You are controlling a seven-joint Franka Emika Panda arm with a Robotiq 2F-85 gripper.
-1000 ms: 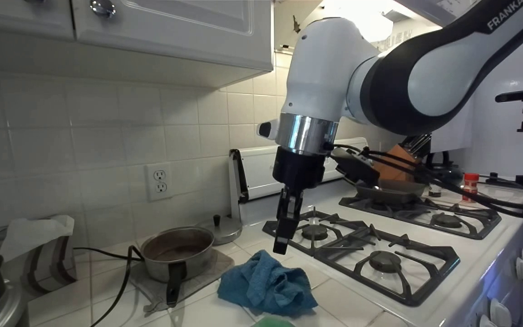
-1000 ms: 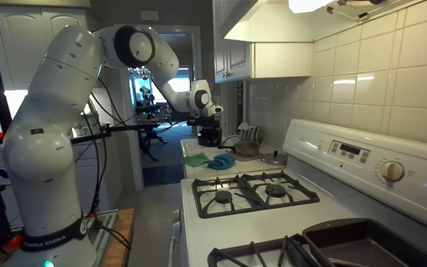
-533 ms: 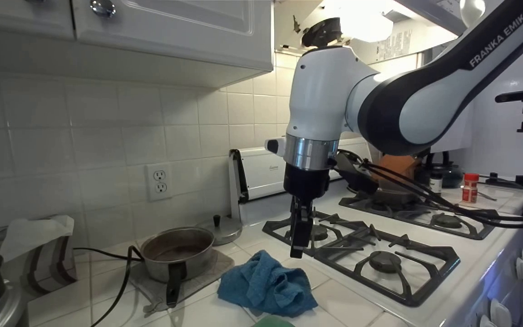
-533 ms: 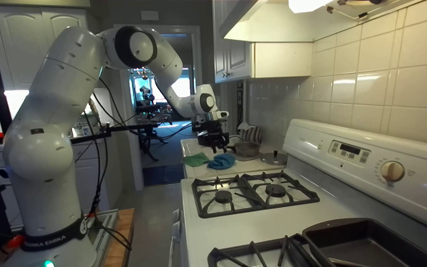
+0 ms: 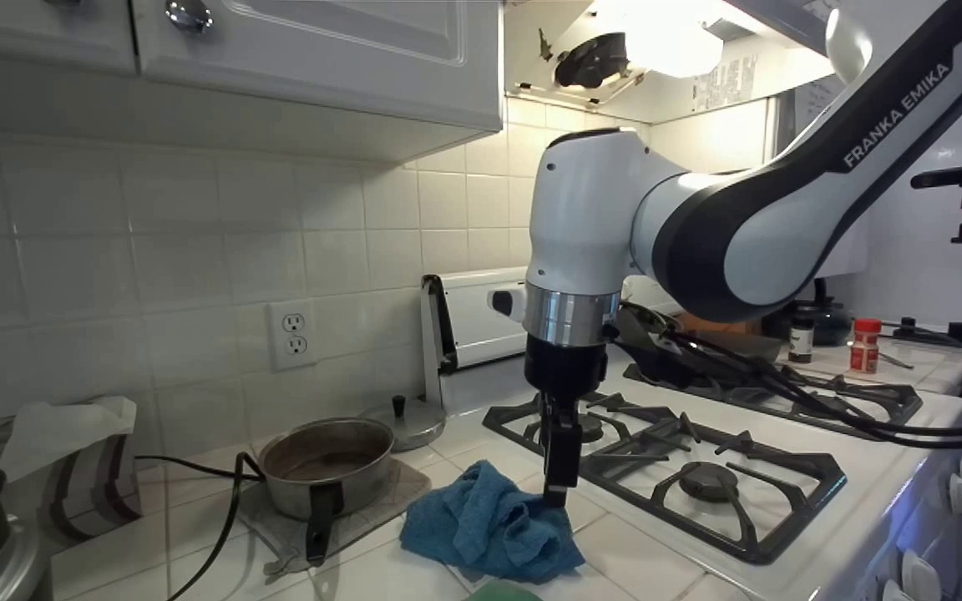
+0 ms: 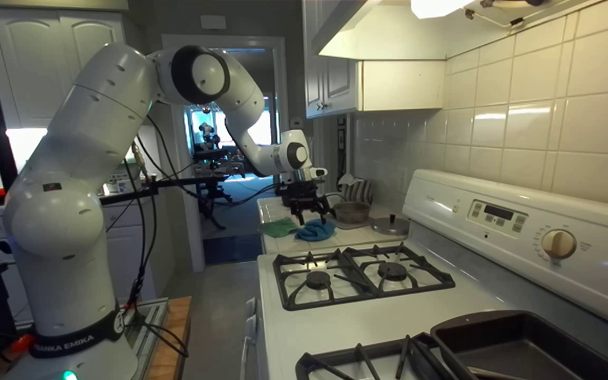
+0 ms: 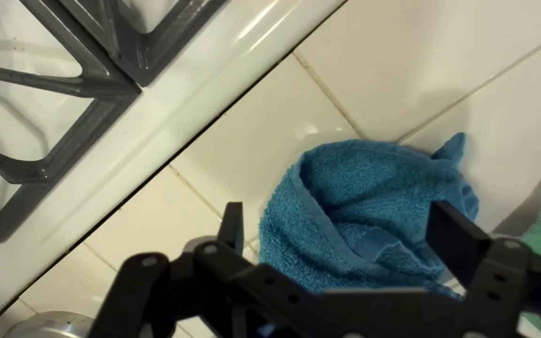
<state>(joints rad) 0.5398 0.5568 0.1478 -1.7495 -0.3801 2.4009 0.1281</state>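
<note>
Gripper [image 7: 338, 216] points down, fingers [image 7: 233, 225] spread wide, nothing held, right above a crumpled blue terry towel [image 5: 481, 530]. Wrist view: towel shows in the gap; left finger just beside its left edge, right one overlapping its right part. In an exterior view a fingertip overlaps the towel's far right side; contact or not, can't tell. Panda arm [image 5: 782, 242] reaches in from the right there.

Towel sits bunched, folds up, on white tiled counter [image 5: 389, 576], left of the white gas stove [image 5: 890, 472] in an exterior view. Green cloth [image 6: 279, 227] lies just left of the towel in an exterior view; in the wrist view it's at the right edge, cut off.

Metal saucepan [image 5: 326, 467], black handle toward the near side, left of towel and a bit farther, on a flat grey mat [image 5: 410, 484]. Pot lid [image 5: 418, 426], black knob up, just beyond saucepan to the right. Black cord [image 5: 235, 501] left of saucepan. Wall outlet [image 5: 292, 334] in the tile backsplash [image 5: 197, 275] behind.

Stove has black grates [image 7: 106, 87]; dark rectangular baking pan [image 6: 536, 348] on it, near right in an exterior view. Far right, past the stove: red-capped spice jar [image 5: 863, 351], dark-capped jar [image 5: 801, 340] near it.
</note>
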